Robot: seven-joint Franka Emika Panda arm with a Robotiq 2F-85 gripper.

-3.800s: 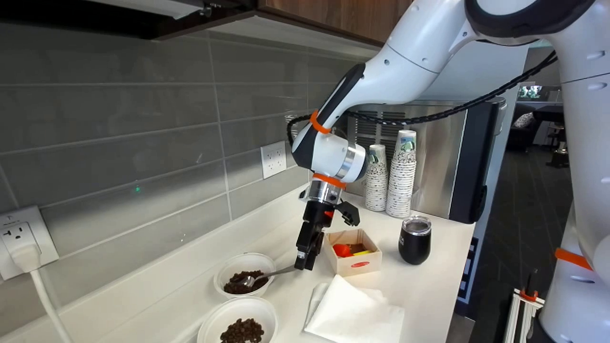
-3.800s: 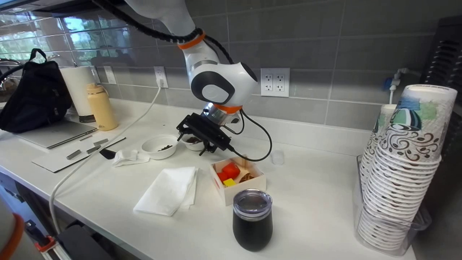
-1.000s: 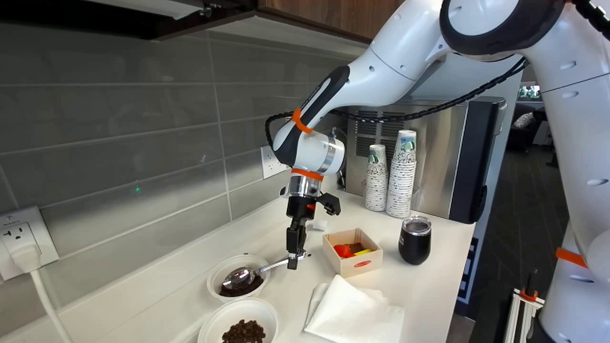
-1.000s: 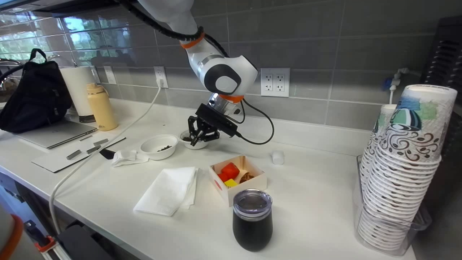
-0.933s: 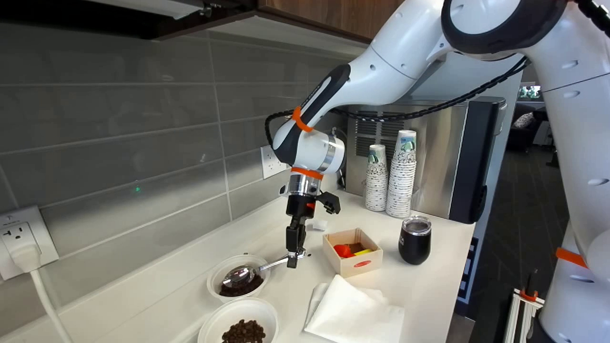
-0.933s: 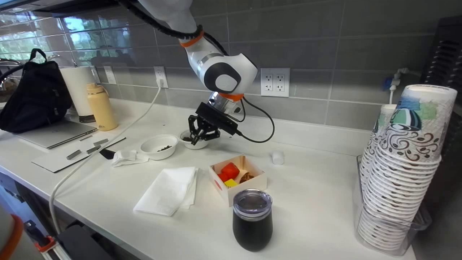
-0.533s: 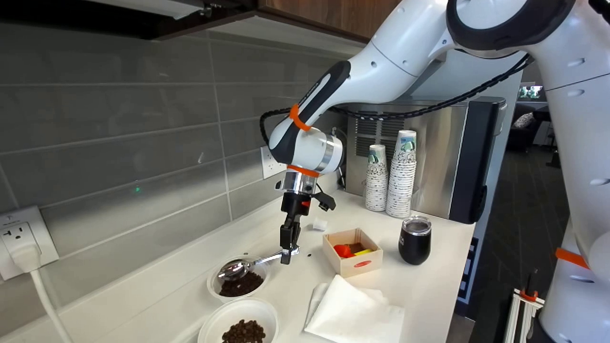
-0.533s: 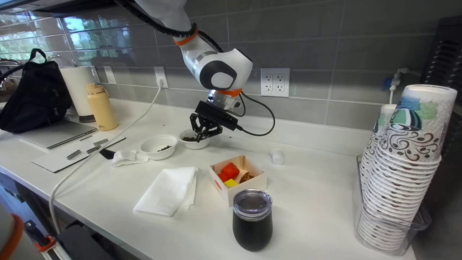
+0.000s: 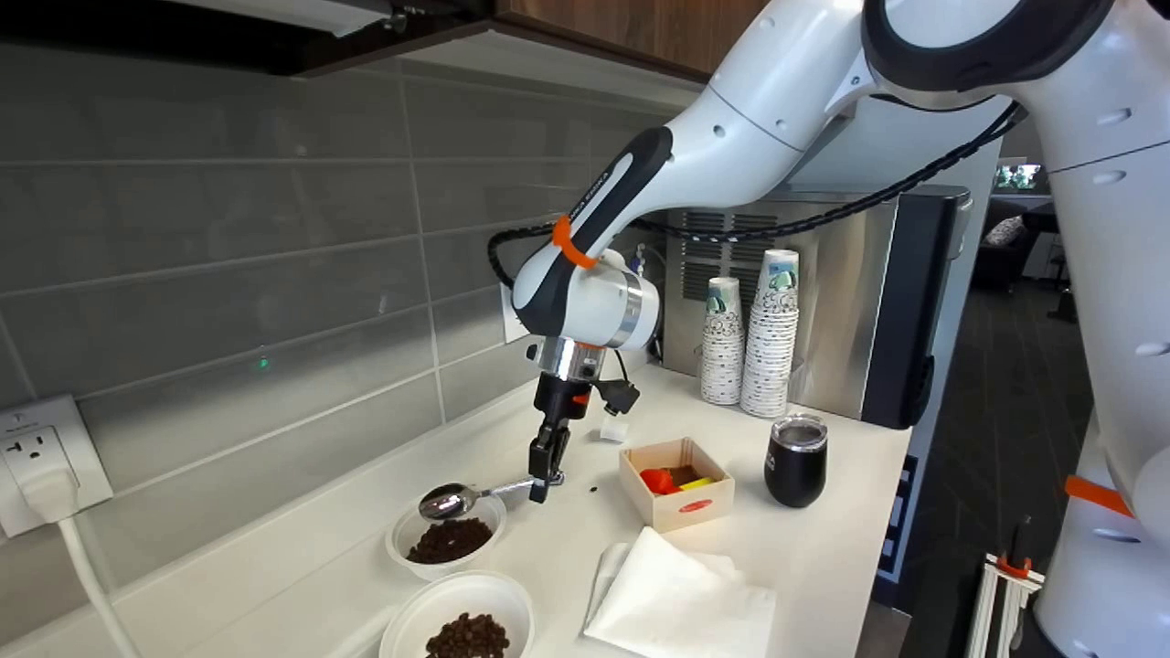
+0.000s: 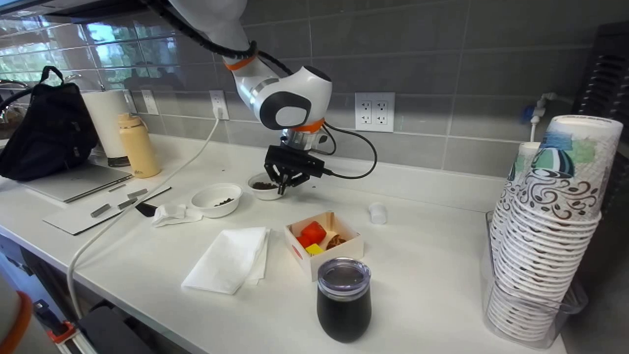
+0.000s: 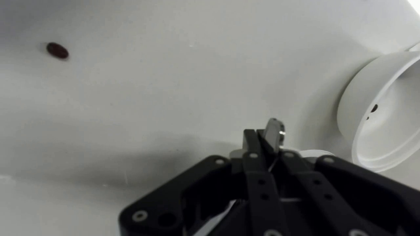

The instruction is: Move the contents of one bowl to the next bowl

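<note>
The claw [image 11: 256,137] is pressed together on the handle of the spoon [image 9: 446,502], whose head is seen over the small bowl [image 9: 398,545] in an exterior view; whether the rim is touched cannot be told. Beans [image 9: 448,541] are heaped in that bowl, near the table's [image 9: 558,585] back edge. A second heap [image 9: 466,638] is contained in the large bowl [image 9: 411,617], set just beside, slightly farther from that edge. Red pieces [image 10: 313,232] are held in the box [image 9: 672,514]; near it the napkin [image 9: 686,599] is laid, and the cup [image 9: 795,471] is placed toward the front edge.
</note>
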